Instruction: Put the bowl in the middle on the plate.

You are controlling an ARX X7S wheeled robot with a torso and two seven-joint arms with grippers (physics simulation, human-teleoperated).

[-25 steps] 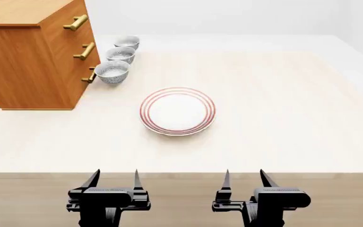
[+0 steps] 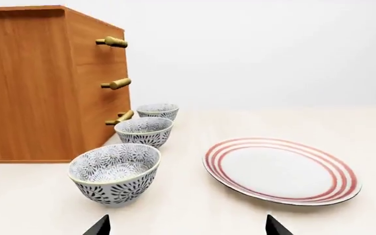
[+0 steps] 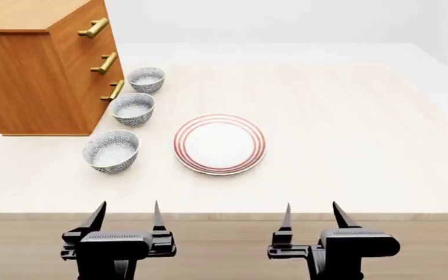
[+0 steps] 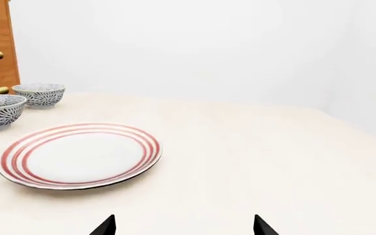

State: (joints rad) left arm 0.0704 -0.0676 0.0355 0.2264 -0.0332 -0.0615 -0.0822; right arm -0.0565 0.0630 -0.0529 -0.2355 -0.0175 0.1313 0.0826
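Bowls now sit lower in the head frame than half a second ago, spread in a longer diagonal; plate has dropped slightly too, left gripper has shifted left, but the view has not moved.

Near edge, head view: left gripper (image 3: 126,213) at lower left, fingers wide apart, nothing between them. Right gripper (image 3: 311,213) at lower right, same state, spread and empty. Both hover at the front edge of the table (image 3: 349,146), clear of every object.

Next out: nearest bowl (image 3: 111,150) at left centre, upright on the table, just beside the plate (image 3: 219,144) but not touching. Plate lies flat near frame centre, red rings round the rim, nothing on it.

Further: the middle bowl (image 3: 133,108), upright, up-left of the plate, apart from it, close to the front of the wooden drawer cabinet (image 3: 33,70). Whether it touches the cabinet, cannot tell.

Farthest: third bowl (image 3: 146,79), upper left, beside the lowest brass handle (image 3: 115,90).

Left wrist view: three bowls recede in a line along the cabinet face, middle bowl (image 2: 143,131) between the other two, plate (image 2: 283,169) at right. Right wrist view: plate (image 4: 80,154) at left, two bowls at the left edge.
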